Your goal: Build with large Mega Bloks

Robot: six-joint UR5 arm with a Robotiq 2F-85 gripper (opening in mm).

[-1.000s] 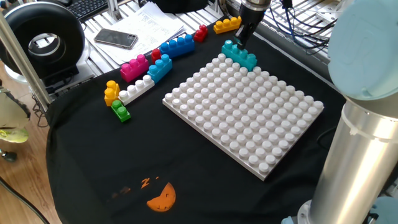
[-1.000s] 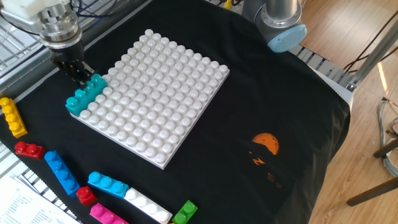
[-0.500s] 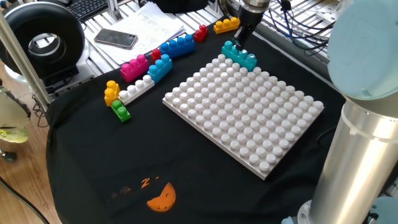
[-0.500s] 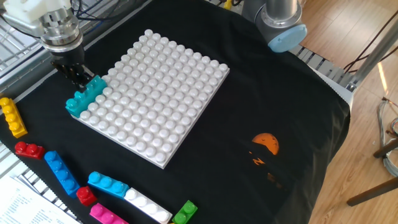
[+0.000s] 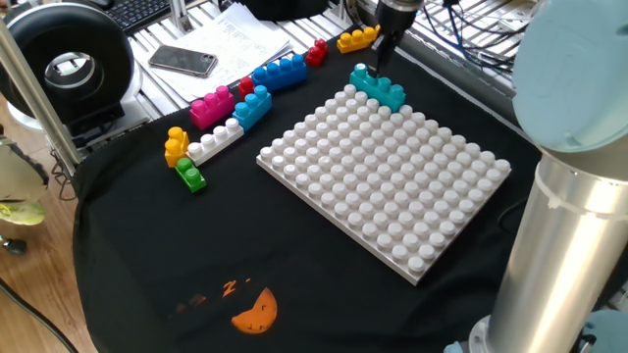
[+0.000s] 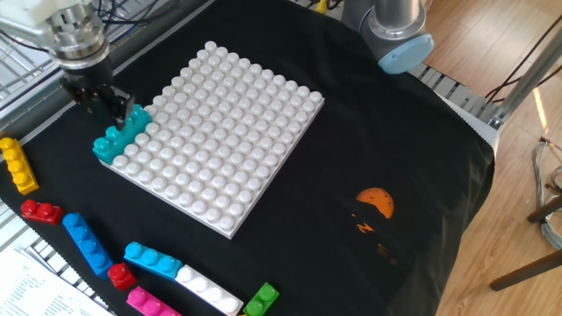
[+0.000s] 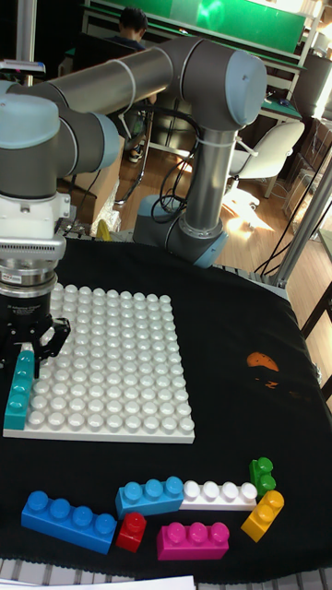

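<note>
A teal Mega Blok (image 5: 379,88) (image 6: 122,134) (image 7: 17,391) sits on the edge row of the white studded baseplate (image 5: 392,186) (image 6: 219,132) (image 7: 111,369). My gripper (image 5: 376,71) (image 6: 112,107) (image 7: 30,355) hangs just over the brick's one end, open, its fingers on either side of that end. Loose bricks lie off the plate: yellow (image 5: 358,39) (image 6: 18,165), red (image 5: 316,52) (image 6: 41,212), blue (image 5: 278,72) (image 6: 86,243) (image 7: 69,521), pink (image 5: 213,106) (image 7: 192,540), white (image 5: 216,140) (image 7: 219,495), green (image 5: 190,175) (image 7: 262,476).
A phone (image 5: 183,61) and papers lie on the metal bench behind the black cloth. A black round device (image 5: 69,64) stands at the left. The arm's thick grey base (image 5: 569,245) (image 6: 391,31) rises beside the plate. An orange mark (image 5: 255,312) is on the cloth.
My gripper has risen a little from the teal brick. The brick stays where it was on the plate's edge.
</note>
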